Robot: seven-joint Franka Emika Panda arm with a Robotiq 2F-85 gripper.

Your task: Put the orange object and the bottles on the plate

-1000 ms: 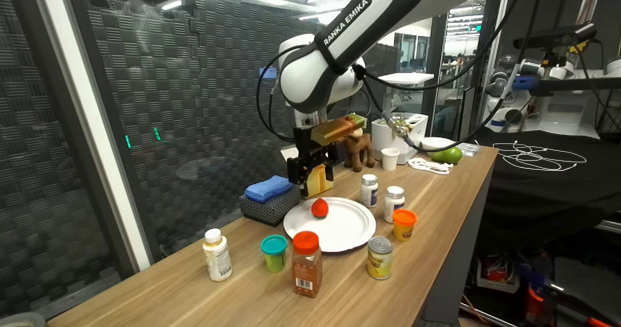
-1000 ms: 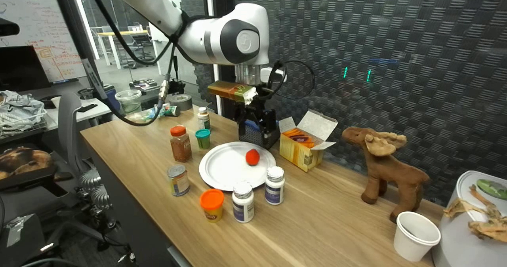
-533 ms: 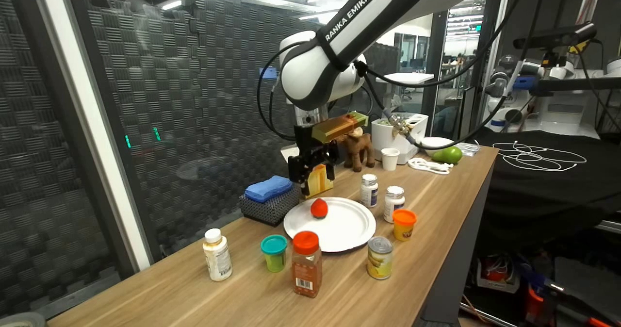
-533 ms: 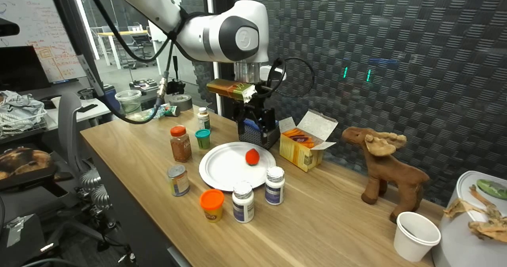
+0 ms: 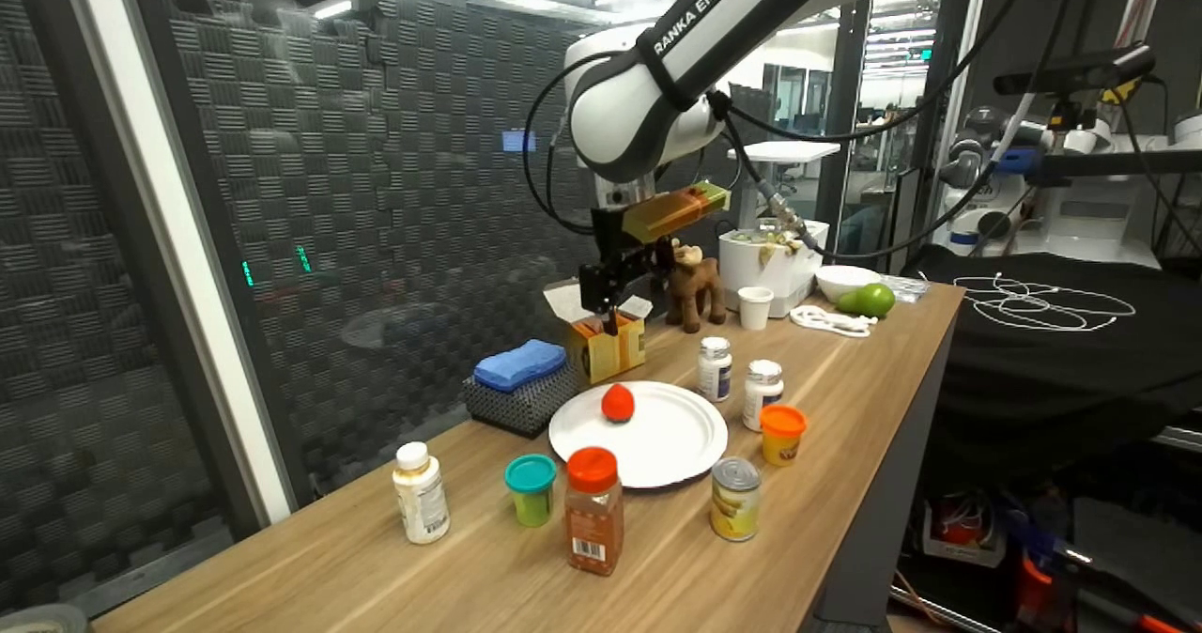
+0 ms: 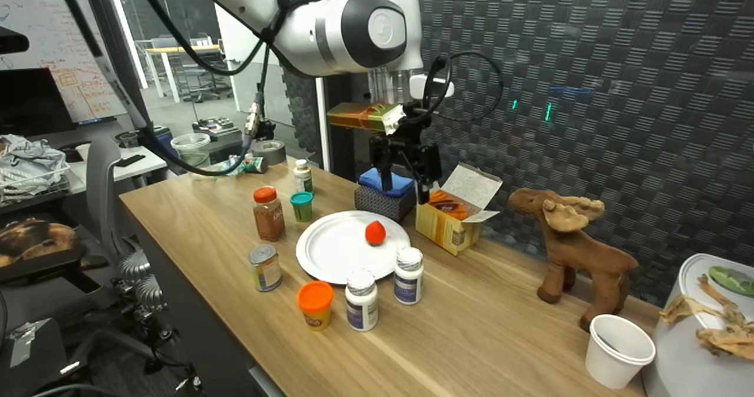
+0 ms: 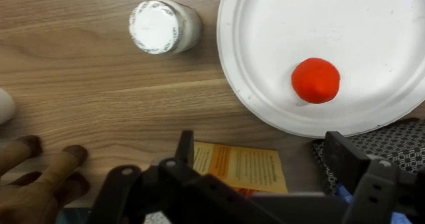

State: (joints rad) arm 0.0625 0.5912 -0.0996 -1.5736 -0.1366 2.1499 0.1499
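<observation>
I run a white arm (image 6: 303, 43) with dark grey joint trim (image 6: 356, 26), white "RANKA EMIKA" lettering (image 5: 698, 10), looping black cables (image 6: 154, 142), a shiny amber block (image 6: 356, 116) and a black, pin-jointed claw (image 6: 404, 192).

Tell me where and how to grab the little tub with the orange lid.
Probably best straight down over the orange-lidded tub: it stands upright, short and round. Close the open gripper on the yellow wall below the lid, which juts out slightly. Keep the jaws out of the narrow gap toward the nearest white pill bottle.
</observation>
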